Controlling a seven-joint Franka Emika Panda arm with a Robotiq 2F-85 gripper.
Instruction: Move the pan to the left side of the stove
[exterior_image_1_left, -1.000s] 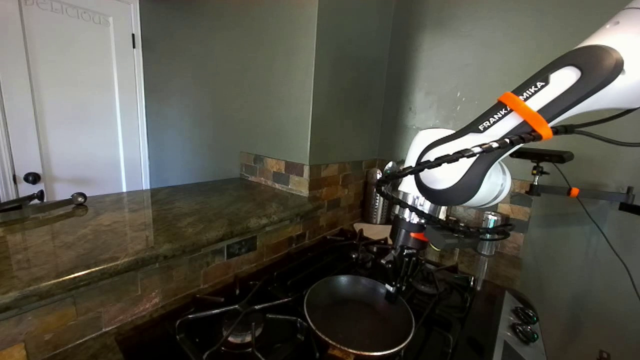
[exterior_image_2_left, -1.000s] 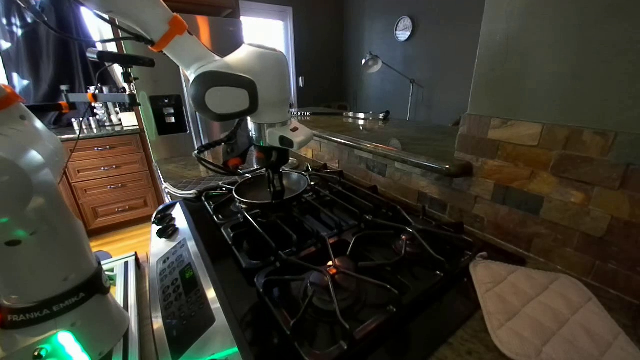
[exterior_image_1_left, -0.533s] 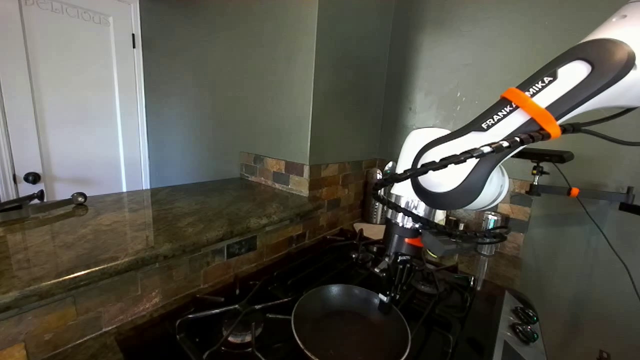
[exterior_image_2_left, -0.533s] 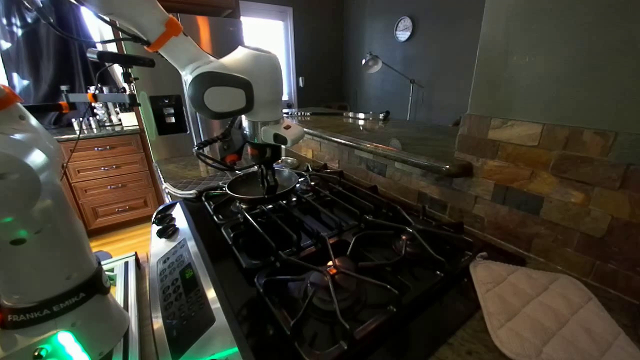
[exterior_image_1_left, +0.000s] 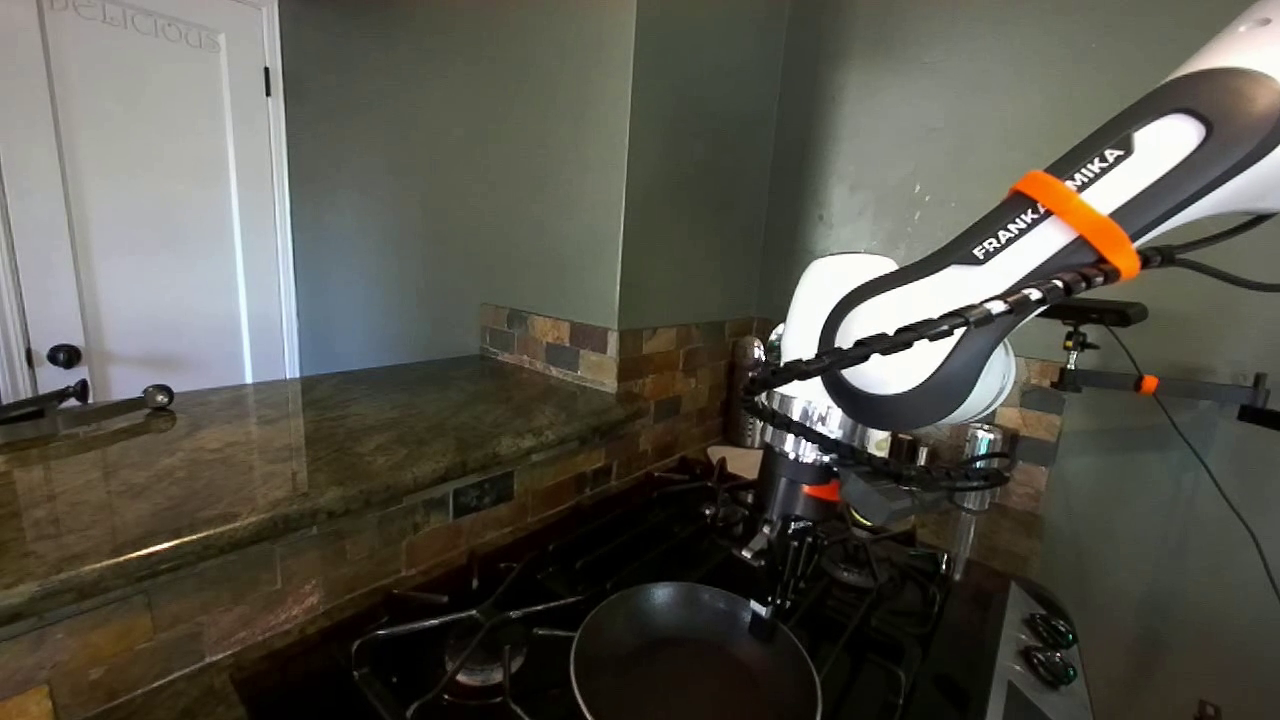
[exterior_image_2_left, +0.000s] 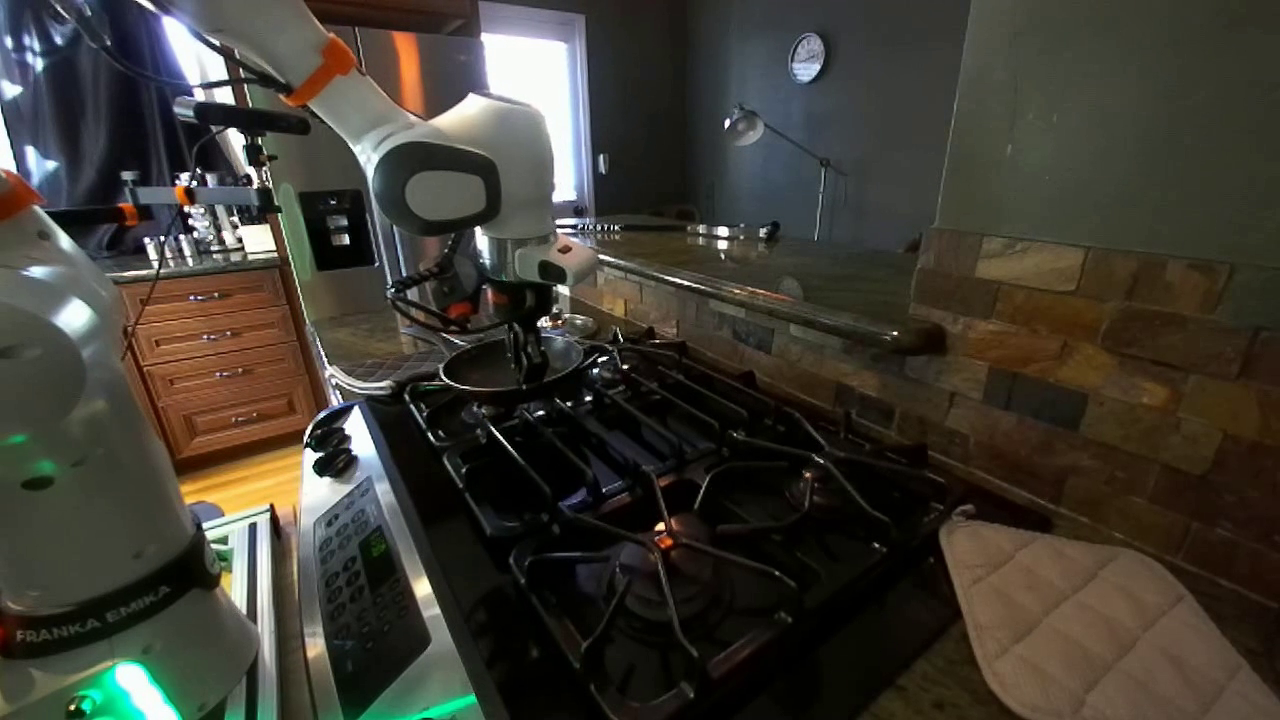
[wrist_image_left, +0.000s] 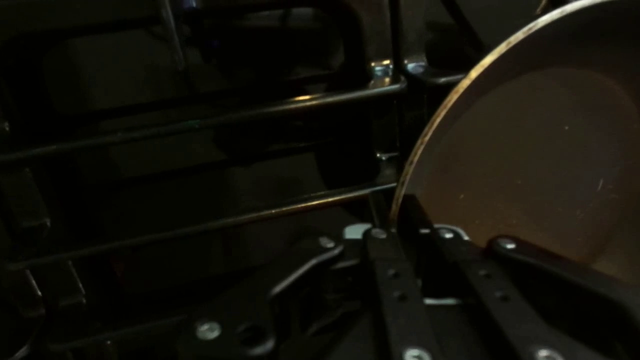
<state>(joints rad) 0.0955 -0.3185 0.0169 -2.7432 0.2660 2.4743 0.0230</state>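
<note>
Nearest in an exterior view, the white base of the arm (exterior_image_2_left: 100, 470) stands outside the left edge of the stove (exterior_image_2_left: 470, 570), and a pale quilted potholder (exterior_image_2_left: 1090, 620) lies beside the near right corner of that black surface. The control panel (exterior_image_2_left: 370, 600) runs along the surface's left edge, with dark knobs (exterior_image_2_left: 335, 461) toward the far left corner. Just past the near edge, an orange glint shows at a round burner (exterior_image_2_left: 640, 560). At the far edge of the surface is the pan (exterior_image_1_left: 690, 660) — over the iron grates (wrist_image_left: 300, 103), though whether it touches them I cannot tell. The claw (wrist_image_left: 396, 212) points down at the pan's rim, nearly closed; the wrist view shows the rim gripped between its fingertips (wrist_image_left: 416, 210) — one inside the pan, one outside. Past the right edge, a stone-tiled wall (exterior_image_2_left: 1080, 400) rises to a raised counter (exterior_image_2_left: 840, 275). Farther back are wooden drawers (exterior_image_2_left: 225, 360), a steel fridge (exterior_image_2_left: 440, 60), a lamp (exterior_image_2_left: 744, 126) and a round wall clock (exterior_image_2_left: 807, 58).
</note>
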